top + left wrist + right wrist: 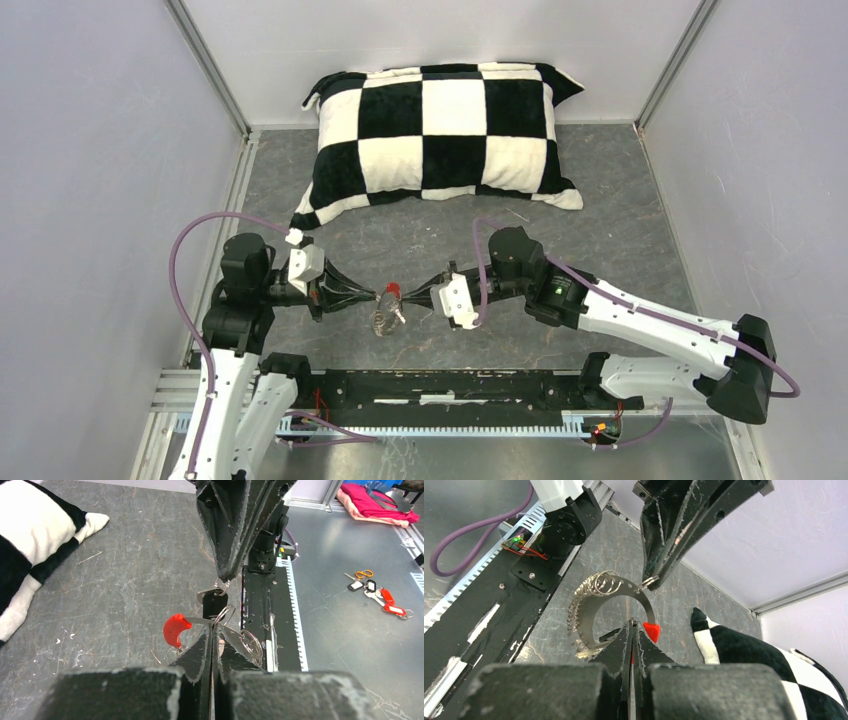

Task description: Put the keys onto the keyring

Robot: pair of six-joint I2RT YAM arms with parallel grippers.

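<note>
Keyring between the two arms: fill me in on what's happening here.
The left arm alone holds the keyring at the middle of the workspace. The left gripper and the right gripper are each shut, and their tips are slightly apart with its red sleeve between them. A dark-headed key hangs just under the right gripper's tip. Whether it is already threaded on cannot be told. Several small rings dangle from the loop.

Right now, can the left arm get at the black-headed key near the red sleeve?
Probably not. The left gripper is shut on the keyring, and the right gripper is shut directly above the key, crowding it. The left would have to let go first.
</note>
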